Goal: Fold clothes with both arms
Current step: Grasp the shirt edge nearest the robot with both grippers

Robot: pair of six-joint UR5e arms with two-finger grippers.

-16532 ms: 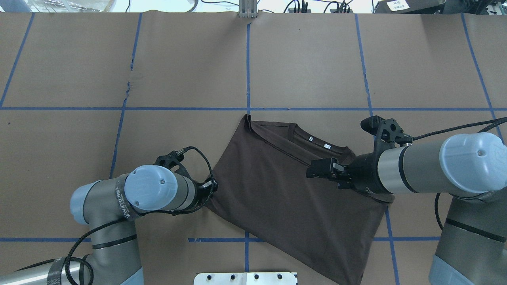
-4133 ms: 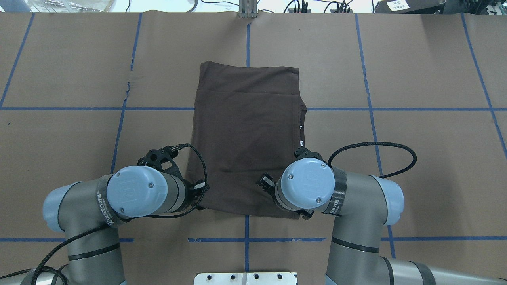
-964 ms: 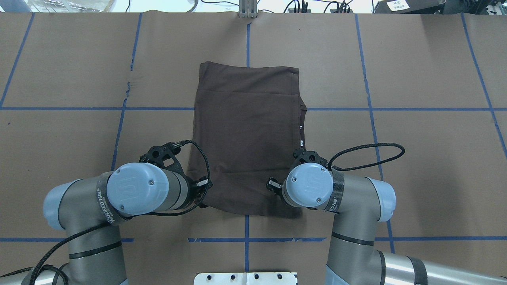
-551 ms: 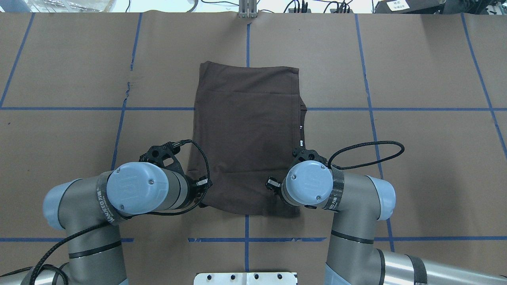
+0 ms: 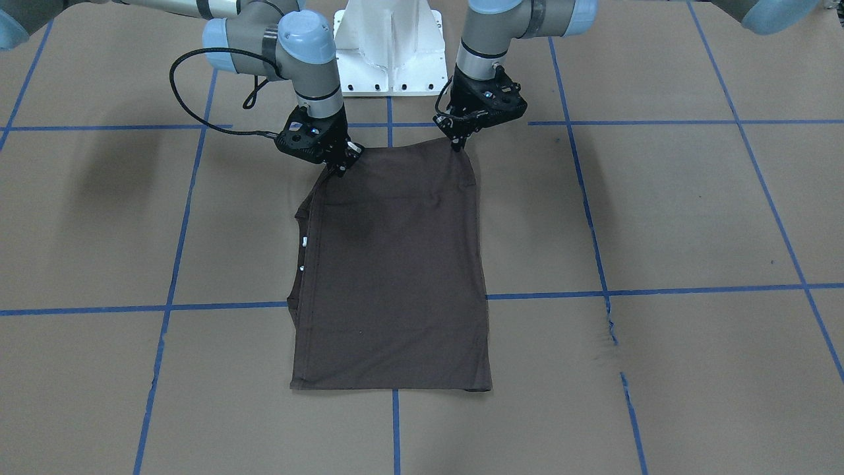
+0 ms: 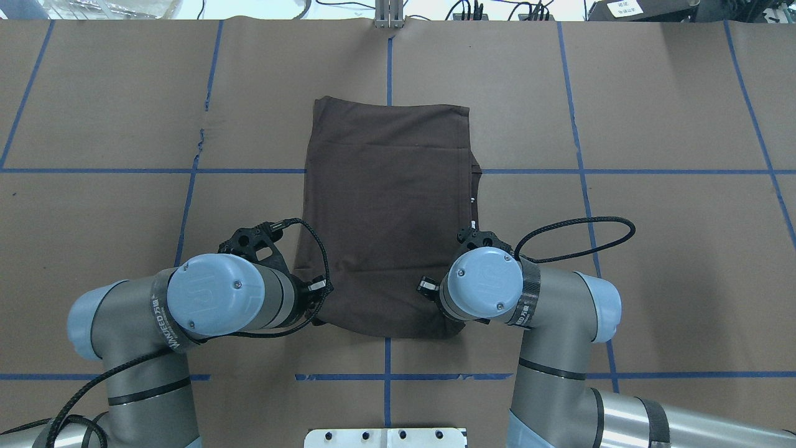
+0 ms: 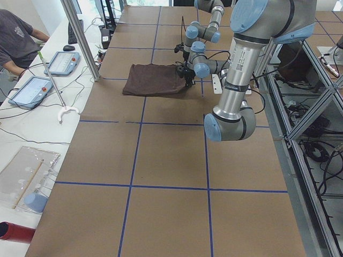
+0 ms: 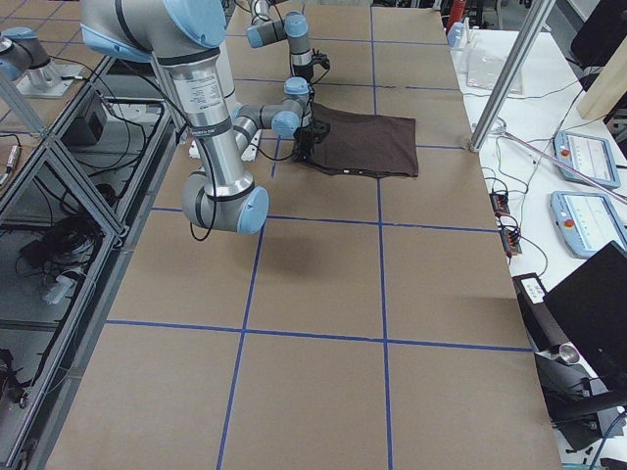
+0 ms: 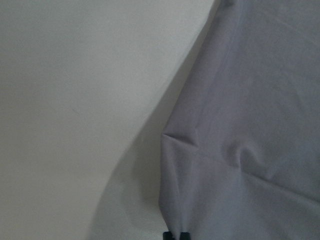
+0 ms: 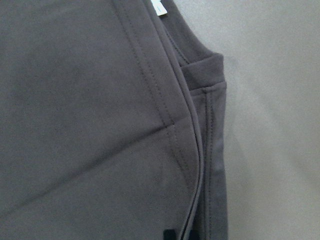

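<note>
Left claw, closed tight, pinches one T-shirt corner and right claw is still closing on another, near the bench robot-side edge; uneven lifting could slip fabric, skewing the fold.

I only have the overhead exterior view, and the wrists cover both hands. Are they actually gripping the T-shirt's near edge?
Observer: Front-facing view: the left hand is pinched on one near corner of the T-shirt, cloth drawn up to it.
Reviewer: And the right?
Observer: The right hand is still closing on the other near corner.
Reviewer: Any wrist-camera confirmation?
Observer: Left wrist view: black fingertips meet at the cloth's edge, creases fanning from them.
</note>
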